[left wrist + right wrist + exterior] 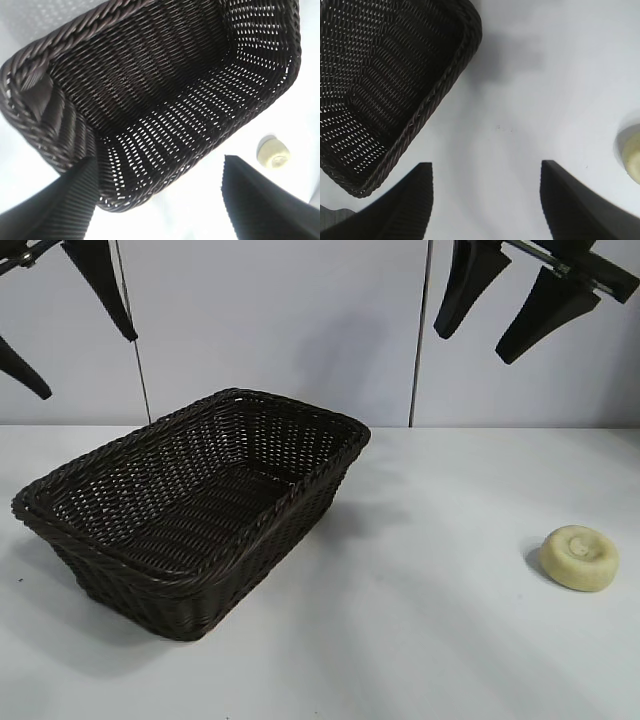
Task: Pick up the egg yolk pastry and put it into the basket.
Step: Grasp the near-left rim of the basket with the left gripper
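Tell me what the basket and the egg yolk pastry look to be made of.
Basket: dark brown woven wicker or a plastic imitation, slightly glossy, with open weave gaps and a braided rim. Egg yolk pastry: pale cream, matte, smooth dimpled top; could be baked dough or a replica.

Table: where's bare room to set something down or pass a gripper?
Free: the table between the basket and the egg yolk pastry, and the front strip. The basket's interior holds nothing. Tighter at the right edge by the pastry. Left gripper and right gripper hang open above.
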Tool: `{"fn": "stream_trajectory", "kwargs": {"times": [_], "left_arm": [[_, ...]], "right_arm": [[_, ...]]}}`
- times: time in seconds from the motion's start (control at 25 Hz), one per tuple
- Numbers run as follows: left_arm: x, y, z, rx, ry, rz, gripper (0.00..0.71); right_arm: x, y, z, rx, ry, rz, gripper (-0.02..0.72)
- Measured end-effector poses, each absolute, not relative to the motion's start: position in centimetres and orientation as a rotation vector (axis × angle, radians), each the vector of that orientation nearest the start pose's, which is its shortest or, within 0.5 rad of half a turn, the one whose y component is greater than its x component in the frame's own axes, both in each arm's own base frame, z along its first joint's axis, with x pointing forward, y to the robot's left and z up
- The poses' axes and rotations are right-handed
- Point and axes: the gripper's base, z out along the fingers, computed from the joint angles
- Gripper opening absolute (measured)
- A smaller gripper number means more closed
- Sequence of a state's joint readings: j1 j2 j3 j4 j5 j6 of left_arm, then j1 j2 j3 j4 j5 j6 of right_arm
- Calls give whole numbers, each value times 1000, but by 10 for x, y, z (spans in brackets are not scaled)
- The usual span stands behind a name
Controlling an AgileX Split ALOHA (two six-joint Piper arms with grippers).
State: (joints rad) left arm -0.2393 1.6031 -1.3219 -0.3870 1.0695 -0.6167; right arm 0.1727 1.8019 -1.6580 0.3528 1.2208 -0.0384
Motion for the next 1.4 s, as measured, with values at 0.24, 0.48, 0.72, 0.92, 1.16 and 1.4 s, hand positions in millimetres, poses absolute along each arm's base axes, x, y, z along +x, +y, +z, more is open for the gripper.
{"fn": "stream_trajectory", "kwargs": {"times": [0.24,0.48,0.72,0.92,1.16,1.4], "left_arm": [[292,-101,278,-836,2848,-663,507],[276,-96,261,-940,2817,-653,507],[267,-100,236,-1045,2777,-643,507],[258,-99,214,-1130,2748,-624,507],[255,-95,202,-1150,2697,-619,507],[259,-95,202,-1133,2651,-635,507]], "right_arm": [[370,94,315,-195,2822,526,454],[370,94,315,-196,2823,526,454],[369,94,315,-196,2825,526,454],[369,94,315,-196,2826,526,454],[369,94,315,-197,2829,527,454],[369,94,315,-197,2829,527,454]]}}
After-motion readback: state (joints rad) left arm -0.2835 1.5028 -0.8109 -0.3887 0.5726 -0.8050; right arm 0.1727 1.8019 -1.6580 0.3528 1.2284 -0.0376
